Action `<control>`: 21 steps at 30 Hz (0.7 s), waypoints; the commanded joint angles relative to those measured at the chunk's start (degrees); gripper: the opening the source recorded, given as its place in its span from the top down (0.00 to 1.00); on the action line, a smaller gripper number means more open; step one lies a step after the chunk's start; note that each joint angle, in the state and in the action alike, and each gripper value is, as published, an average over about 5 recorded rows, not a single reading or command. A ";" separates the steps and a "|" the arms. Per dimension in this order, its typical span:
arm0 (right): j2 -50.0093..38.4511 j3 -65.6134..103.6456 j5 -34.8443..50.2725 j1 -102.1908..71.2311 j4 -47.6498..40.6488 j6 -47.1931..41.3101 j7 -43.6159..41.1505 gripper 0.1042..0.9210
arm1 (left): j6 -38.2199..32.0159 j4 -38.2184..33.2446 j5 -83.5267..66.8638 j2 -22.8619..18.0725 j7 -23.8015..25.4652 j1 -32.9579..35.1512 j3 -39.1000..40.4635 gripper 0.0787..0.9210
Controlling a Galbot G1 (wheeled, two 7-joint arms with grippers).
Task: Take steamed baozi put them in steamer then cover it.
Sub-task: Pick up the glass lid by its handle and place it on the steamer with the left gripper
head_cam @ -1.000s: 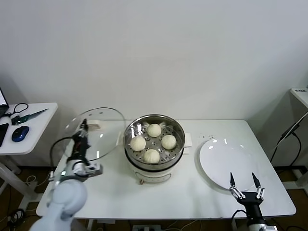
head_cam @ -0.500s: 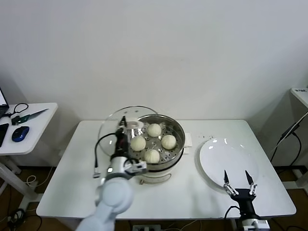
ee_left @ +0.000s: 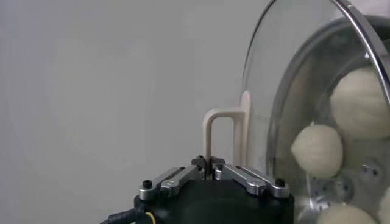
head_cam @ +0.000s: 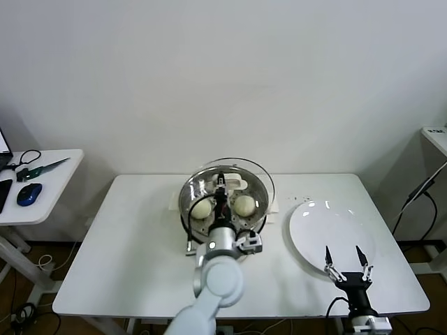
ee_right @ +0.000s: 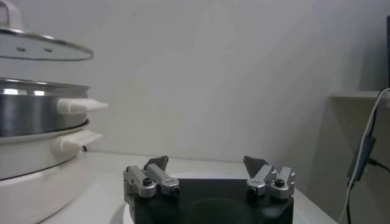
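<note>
The steamer (head_cam: 260, 209) stands mid-table, a shiny steel pot on a white base. Two steamed baozi (head_cam: 201, 208) (head_cam: 244, 205) show on its perforated tray; the rest are hidden behind my left arm. My left gripper (head_cam: 221, 185) is shut on the cream handle (ee_left: 219, 128) of the glass cover (head_cam: 265, 183). It holds the cover just above the pot, with a gap under the rim (ee_right: 46, 53) (ee_right: 30, 112). Baozi (ee_left: 315, 150) show through the glass (ee_left: 286, 91). My right gripper (head_cam: 343, 259) (ee_right: 206, 163) is open and empty at the table's near right.
A flat white plate (head_cam: 314, 234) lies right of the steamer, just beyond my right gripper. A side table (head_cam: 49, 183) at the far left carries a mouse (head_cam: 28, 194) and cables. The steamer's white side handles (ee_right: 79, 106) stick out on both sides.
My left arm has carried the cover rightward from the table's left side to above the steamer. The right gripper has shifted only slightly and stays open.
</note>
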 commanded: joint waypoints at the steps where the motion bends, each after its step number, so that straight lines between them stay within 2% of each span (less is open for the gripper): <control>1: -0.06 0.09 0.02 0.02 -0.08 0.21 -0.15 0.12 | 0.93 5.27 3.53 -5.34 0.76 -1.12 3.09 0.93; 10: 0.19 0.37 0.02 -0.58 0.12 0.88 -0.20 0.12 | 0.77 7.61 4.59 -3.63 0.69 -1.15 0.34 0.93; 21: 0.37 1.00 -0.01 -1.57 1.10 1.73 -0.28 0.12 | 0.44 6.57 4.04 -0.90 0.45 -0.20 -1.09 0.93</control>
